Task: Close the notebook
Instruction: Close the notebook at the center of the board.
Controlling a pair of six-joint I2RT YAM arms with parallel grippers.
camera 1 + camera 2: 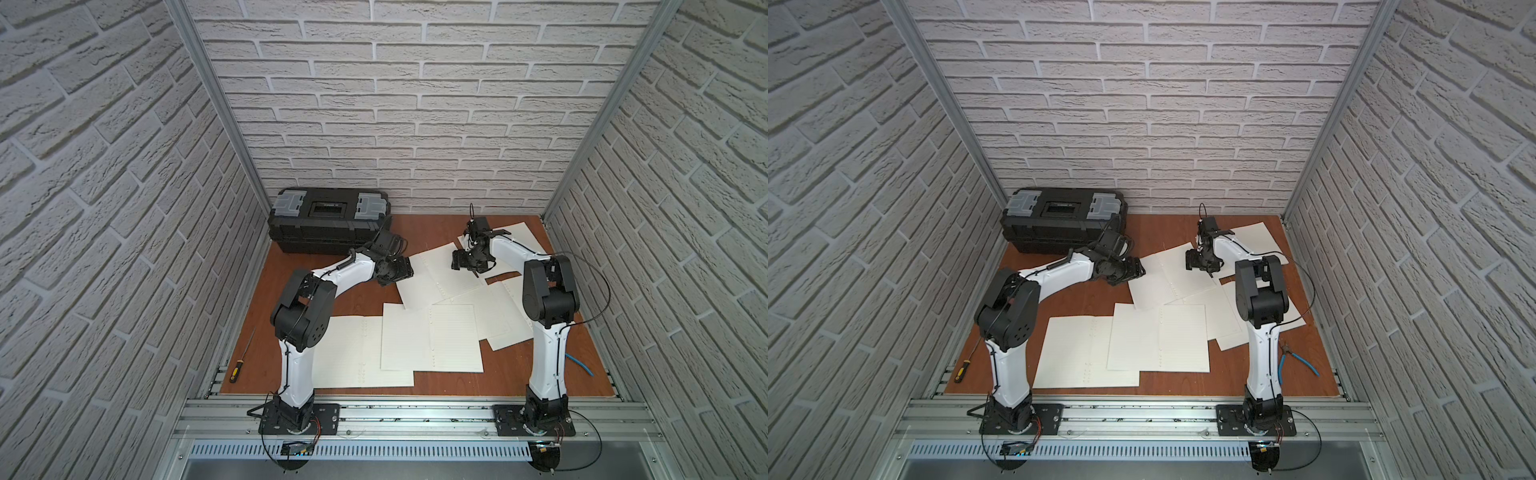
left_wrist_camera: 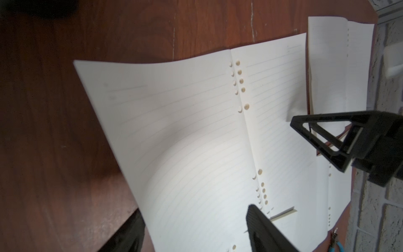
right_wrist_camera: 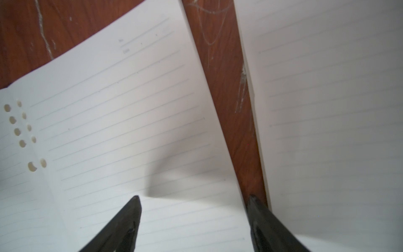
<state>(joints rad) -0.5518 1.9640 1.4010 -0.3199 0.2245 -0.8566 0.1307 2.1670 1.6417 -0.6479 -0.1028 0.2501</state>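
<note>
Walls [image 1: 415, 104] of pale brick enclose reddish wooden tabletop [image 1: 365, 291] strewn with notebooks [image 1: 428, 336]

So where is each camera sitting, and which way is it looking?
Top views: high at the front, looking down on the table; the left arm and right arm show whole.
Left wrist: on the left arm, looking across the open notebook; the left gripper shows, open.
Right wrist: on the right arm, looking down at a page; the right gripper shows, open.
Shared: both wrist views show the notebook's punched holes.
</note>
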